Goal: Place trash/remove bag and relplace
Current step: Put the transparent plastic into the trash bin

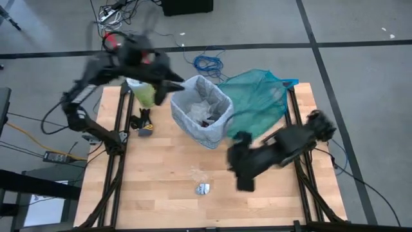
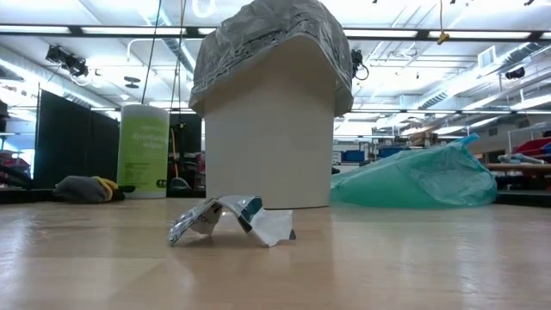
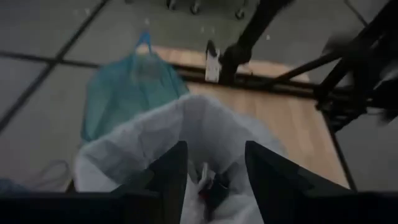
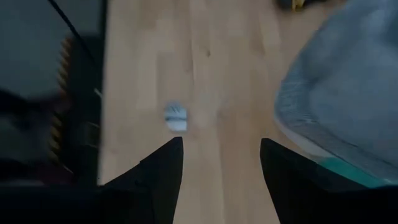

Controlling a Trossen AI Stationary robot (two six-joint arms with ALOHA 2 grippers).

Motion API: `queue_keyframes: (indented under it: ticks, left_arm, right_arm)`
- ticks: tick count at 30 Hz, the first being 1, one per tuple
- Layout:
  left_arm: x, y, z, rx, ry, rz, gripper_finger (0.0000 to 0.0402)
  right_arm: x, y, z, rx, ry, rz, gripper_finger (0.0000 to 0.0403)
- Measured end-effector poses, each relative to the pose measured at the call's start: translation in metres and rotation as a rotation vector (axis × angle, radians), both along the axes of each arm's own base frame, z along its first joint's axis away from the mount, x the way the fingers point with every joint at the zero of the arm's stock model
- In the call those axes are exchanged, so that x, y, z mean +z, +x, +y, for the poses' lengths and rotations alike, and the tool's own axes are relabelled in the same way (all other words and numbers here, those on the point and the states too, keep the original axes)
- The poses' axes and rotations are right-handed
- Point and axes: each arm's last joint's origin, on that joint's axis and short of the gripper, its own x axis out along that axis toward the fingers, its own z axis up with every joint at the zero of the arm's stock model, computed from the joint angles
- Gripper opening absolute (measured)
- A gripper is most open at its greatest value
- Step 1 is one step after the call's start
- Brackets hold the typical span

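Left gripper hangs over the bin, jaws spread, empty. Bag lines the bin, trash inside. Right gripper, jaws spread, empty, nears a table scrap; picking it up is probably next.

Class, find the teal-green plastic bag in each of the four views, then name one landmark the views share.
High view: teal-green bag, right of the bin.
Low view: right of the bin.
Left wrist view: beyond the bin.
Right wrist view: only a teal sliver at the bin's base.
Shared landmark: the lined bin.
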Motion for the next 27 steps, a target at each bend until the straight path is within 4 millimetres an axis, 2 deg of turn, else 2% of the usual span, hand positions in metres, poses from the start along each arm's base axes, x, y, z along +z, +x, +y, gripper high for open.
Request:
queue_keyframes:
  ticks: [2, 5, 9, 12, 17, 22, 27]
  left_arm:
    - [0.017, -0.024, -0.011, 0.004, 0.006, -0.029, 0.0170]
    - [0.034, -0.061, -0.028, 0.023, 0.011, -0.054, 0.0170]
    - [0.043, -0.109, -0.049, 0.062, -0.005, -0.080, 0.0170]
    - [0.042, -0.137, -0.062, 0.080, -0.031, -0.081, 0.0170]
    - [0.041, -0.178, -0.080, 0.088, -0.034, -0.109, 0.0170]
    - [0.039, -0.210, -0.095, 0.095, -0.021, -0.151, 0.0170]
    - [0.038, -0.227, -0.102, 0.103, -0.013, -0.194, 0.0170]
  right_arm:
    - [-0.024, 0.022, 0.012, 0.037, -0.027, 0.054, 0.0203]
    - [-0.051, 0.057, 0.020, 0.085, 0.061, 0.067, 0.0205]
    - [-0.060, 0.097, 0.008, 0.137, 0.208, -0.039, 0.0204]
    - [-0.071, 0.112, -0.007, 0.084, 0.210, -0.029, 0.0198]
    - [-0.110, 0.133, -0.024, -0.023, 0.166, 0.094, 0.0193]
    - [-0.165, 0.153, -0.014, -0.088, 0.180, 0.215, 0.0197]
    - [-0.210, 0.164, -0.005, -0.186, 0.166, 0.291, 0.0196]
